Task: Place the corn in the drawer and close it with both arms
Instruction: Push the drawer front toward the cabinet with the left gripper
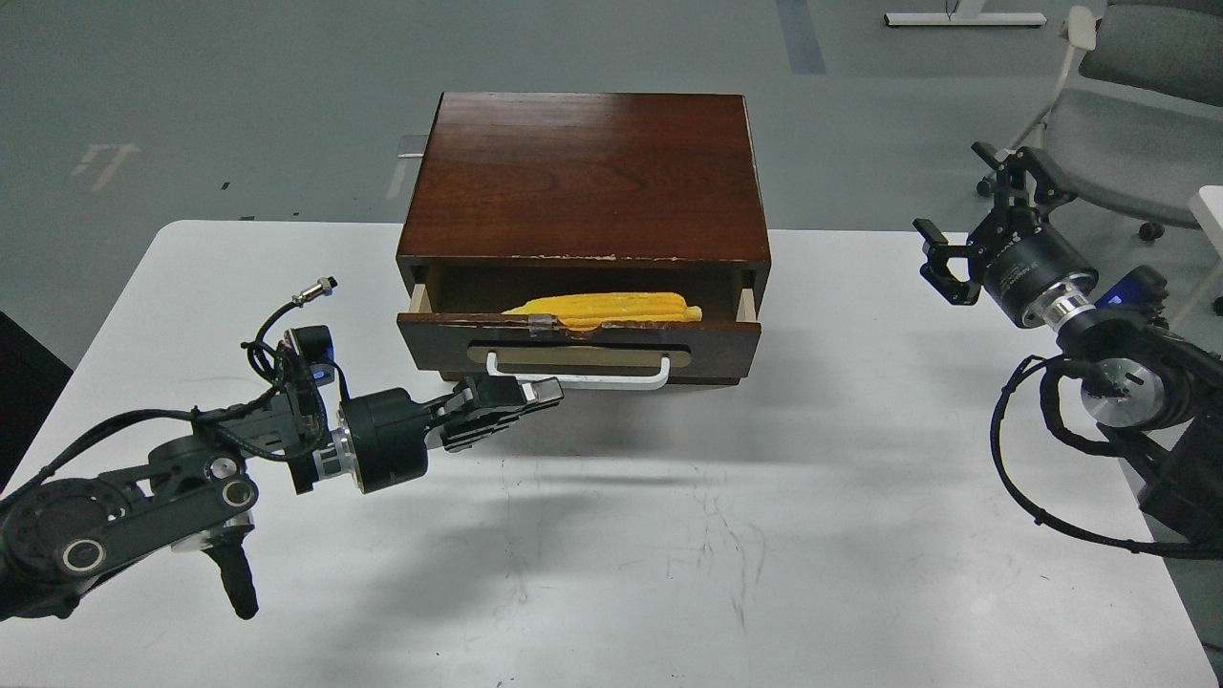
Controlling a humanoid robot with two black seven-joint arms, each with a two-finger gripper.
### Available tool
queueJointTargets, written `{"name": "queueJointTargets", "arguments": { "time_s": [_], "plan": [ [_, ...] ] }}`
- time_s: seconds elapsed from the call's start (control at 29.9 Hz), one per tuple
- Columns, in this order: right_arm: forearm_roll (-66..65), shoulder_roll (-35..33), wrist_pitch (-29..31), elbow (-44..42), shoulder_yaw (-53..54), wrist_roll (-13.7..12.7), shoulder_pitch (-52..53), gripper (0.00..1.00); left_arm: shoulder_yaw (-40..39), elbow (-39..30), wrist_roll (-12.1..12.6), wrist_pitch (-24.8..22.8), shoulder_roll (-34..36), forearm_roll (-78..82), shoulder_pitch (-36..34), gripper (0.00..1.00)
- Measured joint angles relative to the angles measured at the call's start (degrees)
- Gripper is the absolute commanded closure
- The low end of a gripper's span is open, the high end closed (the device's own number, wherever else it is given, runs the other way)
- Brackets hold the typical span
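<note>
Corn (605, 308) already lies inside the drawer (579, 336), lengthwise, pointed end to the left, resting just behind the front panel. Drawer is partly pulled out of the dark brown cabinet (585, 172), which sits at the far middle of the white table (860, 535). What's left, by the look of it, is the push shut

Left gripper (541, 391) sits raised just in front of the drawer, near the left end of the white handle (576, 371); fingers look pressed nearly together, holding nothing, tips close to or touching the handle, can't tell which. Right gripper (955, 239) hangs well off to the right, raised, fingers spread, empty

Handling guess: the corn looks like light, stiff plastic, smooth, may roll a bit when the drawer moves, not fragile. No need to grab it again. Drawer is rigid wood, likely slides easily; cabinet itself may skid on the smooth table if pushed from one side. Best contact is the flat front panel either side of the handle, one gripper per side, pushing evenly. Top edge is chipped, avoid it
</note>
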Motion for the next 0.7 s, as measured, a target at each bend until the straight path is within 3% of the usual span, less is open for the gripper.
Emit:
{"name": "queueJointTargets", "arguments": {
  "time_s": [0.7],
  "plan": [
    [0.00,-0.08,0.00,0.01,-0.03,0.04,-0.60,0.01,-0.01,8.08,0.00,-0.25,-7.11,0.05,-4.15,0.82]
  ]
}}
